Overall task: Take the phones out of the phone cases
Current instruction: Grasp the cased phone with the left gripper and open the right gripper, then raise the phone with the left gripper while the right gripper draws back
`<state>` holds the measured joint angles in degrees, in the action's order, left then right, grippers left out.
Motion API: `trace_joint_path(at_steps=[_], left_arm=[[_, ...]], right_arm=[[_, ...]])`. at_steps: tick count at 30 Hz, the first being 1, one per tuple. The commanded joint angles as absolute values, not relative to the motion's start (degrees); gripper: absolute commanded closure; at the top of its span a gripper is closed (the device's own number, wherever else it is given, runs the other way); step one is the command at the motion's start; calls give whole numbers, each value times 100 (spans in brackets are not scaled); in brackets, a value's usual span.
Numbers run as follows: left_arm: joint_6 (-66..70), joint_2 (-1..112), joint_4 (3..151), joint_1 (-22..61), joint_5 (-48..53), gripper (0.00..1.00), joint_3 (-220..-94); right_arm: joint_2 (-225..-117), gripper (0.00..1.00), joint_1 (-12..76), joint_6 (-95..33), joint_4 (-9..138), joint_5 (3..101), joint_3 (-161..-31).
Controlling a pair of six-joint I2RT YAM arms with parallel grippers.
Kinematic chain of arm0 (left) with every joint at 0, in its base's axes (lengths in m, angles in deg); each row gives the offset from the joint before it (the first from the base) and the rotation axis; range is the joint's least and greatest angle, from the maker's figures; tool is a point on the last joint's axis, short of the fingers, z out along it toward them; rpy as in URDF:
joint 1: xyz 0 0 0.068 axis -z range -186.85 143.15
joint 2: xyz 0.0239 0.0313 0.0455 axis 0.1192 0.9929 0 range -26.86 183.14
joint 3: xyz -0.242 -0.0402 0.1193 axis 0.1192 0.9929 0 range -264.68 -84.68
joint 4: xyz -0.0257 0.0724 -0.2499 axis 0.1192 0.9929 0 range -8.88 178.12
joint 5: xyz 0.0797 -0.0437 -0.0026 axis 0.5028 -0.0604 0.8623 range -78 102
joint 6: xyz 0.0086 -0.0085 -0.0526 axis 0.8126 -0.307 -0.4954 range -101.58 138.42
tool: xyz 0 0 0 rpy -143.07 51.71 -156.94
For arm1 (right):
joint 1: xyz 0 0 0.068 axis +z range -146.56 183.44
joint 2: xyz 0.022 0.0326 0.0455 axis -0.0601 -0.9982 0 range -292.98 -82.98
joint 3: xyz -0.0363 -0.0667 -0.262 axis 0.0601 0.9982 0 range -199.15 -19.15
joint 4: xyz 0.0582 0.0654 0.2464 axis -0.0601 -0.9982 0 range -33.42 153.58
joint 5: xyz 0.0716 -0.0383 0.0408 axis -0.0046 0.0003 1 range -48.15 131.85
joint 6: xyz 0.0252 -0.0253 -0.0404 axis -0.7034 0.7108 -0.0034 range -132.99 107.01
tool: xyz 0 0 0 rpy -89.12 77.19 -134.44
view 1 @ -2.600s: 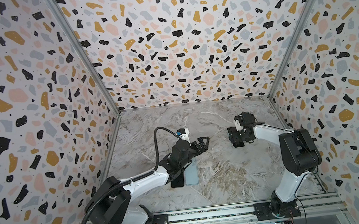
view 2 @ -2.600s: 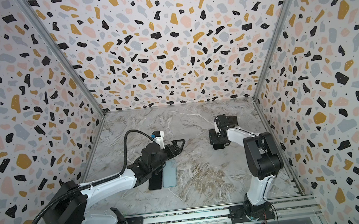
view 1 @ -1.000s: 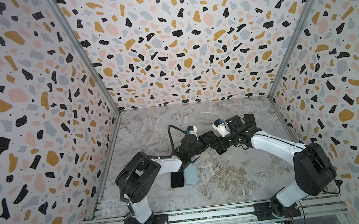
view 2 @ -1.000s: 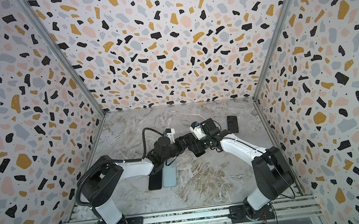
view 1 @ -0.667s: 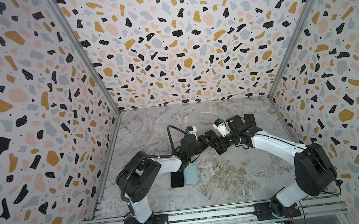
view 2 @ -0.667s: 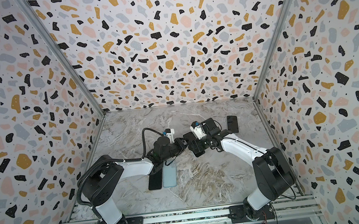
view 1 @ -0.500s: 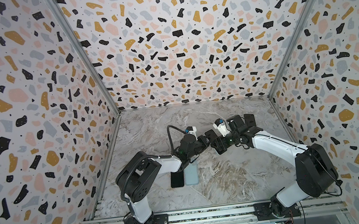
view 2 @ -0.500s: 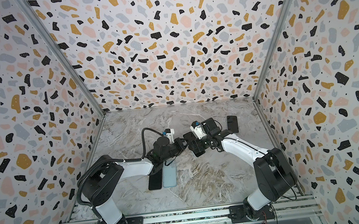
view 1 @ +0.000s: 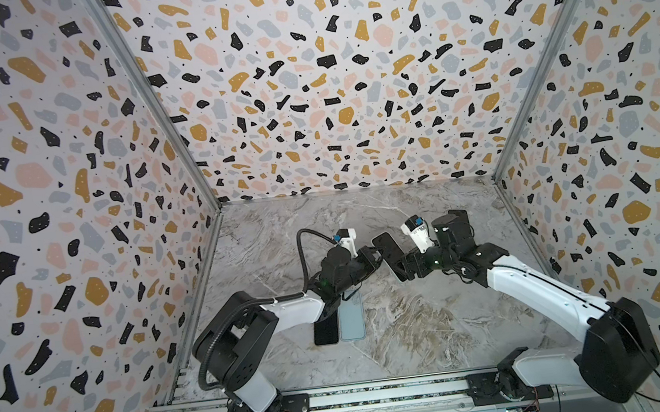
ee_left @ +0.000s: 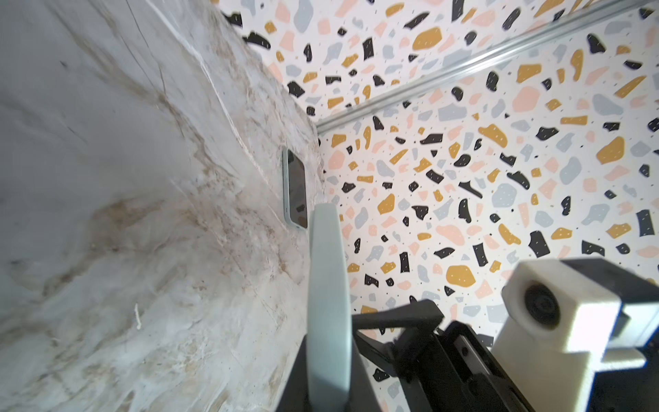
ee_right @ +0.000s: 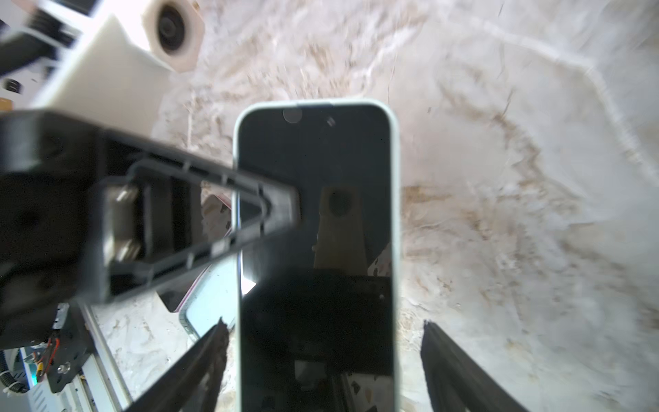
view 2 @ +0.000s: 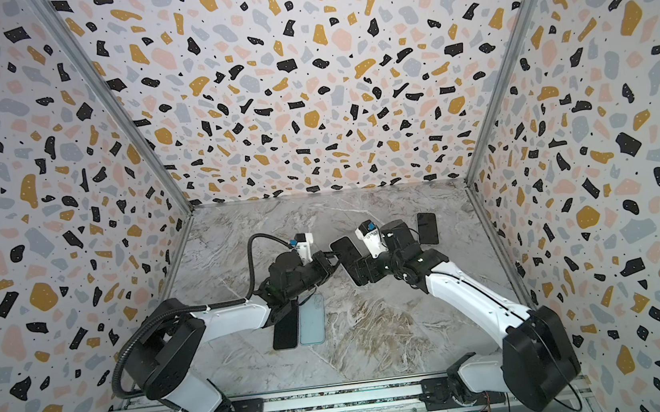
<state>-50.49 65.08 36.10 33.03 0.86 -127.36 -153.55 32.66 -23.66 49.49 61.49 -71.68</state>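
- Phone (ee_right: 317, 221), black screen, seated in a pale green phone case (ee_left: 328, 285): held clear of the table (view 1: 416, 331), between the two arms.
- Left gripper (view 2: 335, 261): jaws closed on one long edge of the cased phone.
- Right gripper (ee_right: 324, 331): jaws spread wide on either side of the phone's end, with a gap showing on one side.
- Black handset (view 1: 326, 329) and pale case (view 1: 351, 317): flat on the table, side by side, beside the left arm.
- Further cased handset (view 2: 427, 228): flat near the right wall.
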Motion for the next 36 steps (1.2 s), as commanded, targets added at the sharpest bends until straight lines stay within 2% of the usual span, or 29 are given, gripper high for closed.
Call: trace_joint_path(at_steps=[1, 11, 17, 22, 36], left_arm=[[-4800, 5865, 3267, 3085, 466, 100, -12655], [-4496, 4464, 3020, 2562, 562, 100, -12565], [-4600, 3820, 2889, 2497, 534, 100, -12603], [-4926, 3491, 2222, 2497, 398, 100, -12476], [-5305, 3181, 1381, 2506, 420, 100, -12096]], right_arm=[[-14646, 6, 3230, -2884, 5195, 5980, -7011], [-13299, 3, 3191, -4167, 6298, 6744, -6343], [-13052, 3, 3198, -5025, 8097, 7876, -5623], [-13144, 5, 3223, -5537, 9690, 8599, -5184], [-13990, 14, 4225, -5631, 12273, 7764, -4703]])
